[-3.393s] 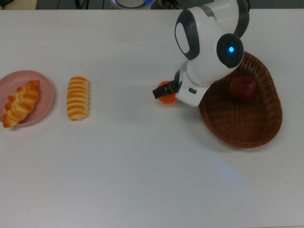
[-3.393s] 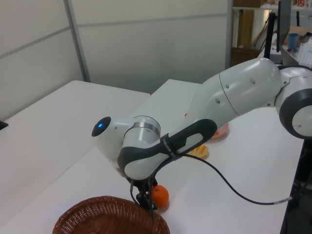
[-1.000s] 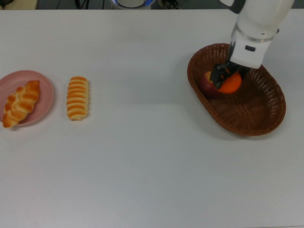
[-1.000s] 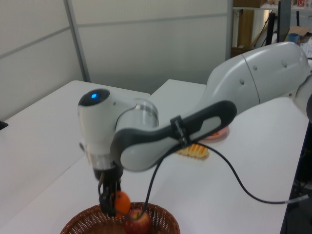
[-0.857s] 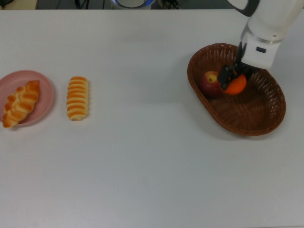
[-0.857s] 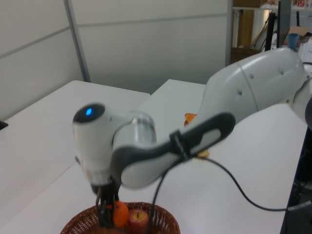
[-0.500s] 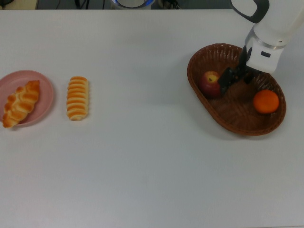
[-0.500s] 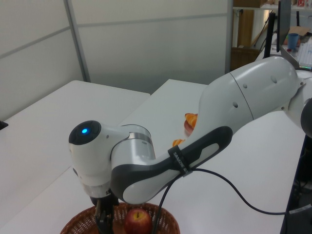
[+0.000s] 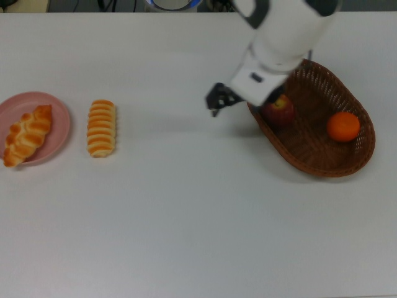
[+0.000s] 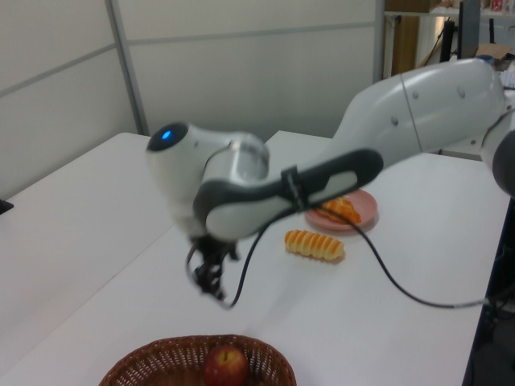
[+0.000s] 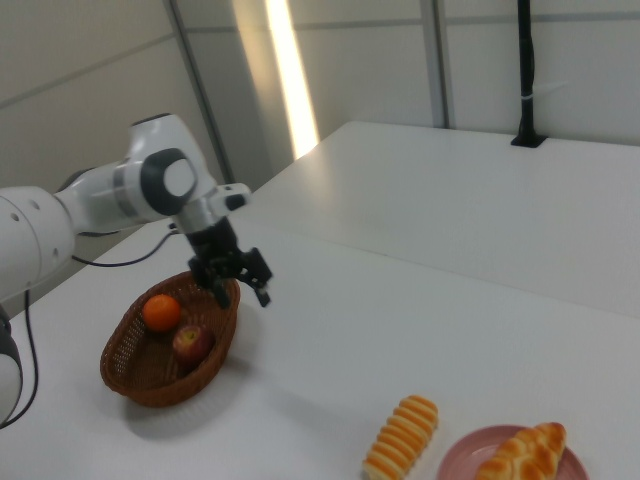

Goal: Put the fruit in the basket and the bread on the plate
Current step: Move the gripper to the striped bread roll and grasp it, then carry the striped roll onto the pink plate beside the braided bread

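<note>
The brown wicker basket (image 9: 322,155) stands at the top view's right. Inside it lie the dark red apple (image 9: 280,110) and the orange mandarin (image 9: 343,126). My gripper (image 9: 213,104) hangs open and empty above the table, just off the basket's left rim in the top view. Far to the top view's left sits the pink plate (image 9: 61,124) with the braided bread (image 9: 26,133) on it. The striped bread (image 9: 101,128) lies on the table beside the plate. The right view shows the gripper (image 11: 243,293) next to the basket (image 11: 140,380).
The white arm (image 9: 282,37) reaches in over the basket's far-left rim in the top view. In the left view the arm's black cable (image 10: 386,277) loops over the table, above the striped bread (image 10: 314,244).
The mandarin was carried into the basket and let go there. Since then the open gripper has left the basket and swung toward the top view's left; the basket has shifted slightly.
</note>
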`<action>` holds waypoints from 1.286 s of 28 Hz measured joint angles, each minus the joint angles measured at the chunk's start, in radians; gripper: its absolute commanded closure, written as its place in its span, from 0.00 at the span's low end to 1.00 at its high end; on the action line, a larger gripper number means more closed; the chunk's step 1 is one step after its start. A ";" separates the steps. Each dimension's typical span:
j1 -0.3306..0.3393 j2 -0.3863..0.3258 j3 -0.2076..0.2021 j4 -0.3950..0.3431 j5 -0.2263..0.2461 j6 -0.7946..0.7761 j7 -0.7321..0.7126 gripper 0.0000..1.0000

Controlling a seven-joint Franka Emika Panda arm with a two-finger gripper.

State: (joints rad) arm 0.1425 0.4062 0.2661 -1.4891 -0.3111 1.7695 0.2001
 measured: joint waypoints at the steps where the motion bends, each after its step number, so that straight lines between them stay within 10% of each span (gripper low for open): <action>1: -0.022 -0.002 -0.001 0.000 0.000 -0.022 -0.010 0.00; 13: -0.266 0.037 -0.026 -0.014 -0.028 -0.113 -0.155 0.00; 24: -0.289 0.184 -0.089 -0.018 -0.181 0.002 -0.156 0.00; 26: -0.289 0.197 -0.101 -0.017 -0.183 0.020 -0.156 0.23; 30: -0.289 0.200 -0.107 -0.017 -0.186 0.023 -0.157 1.00; 36: -0.292 0.199 -0.114 -0.011 -0.186 0.023 -0.159 1.00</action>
State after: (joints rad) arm -0.1490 0.6055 0.1519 -1.5001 -0.4970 1.7924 0.0415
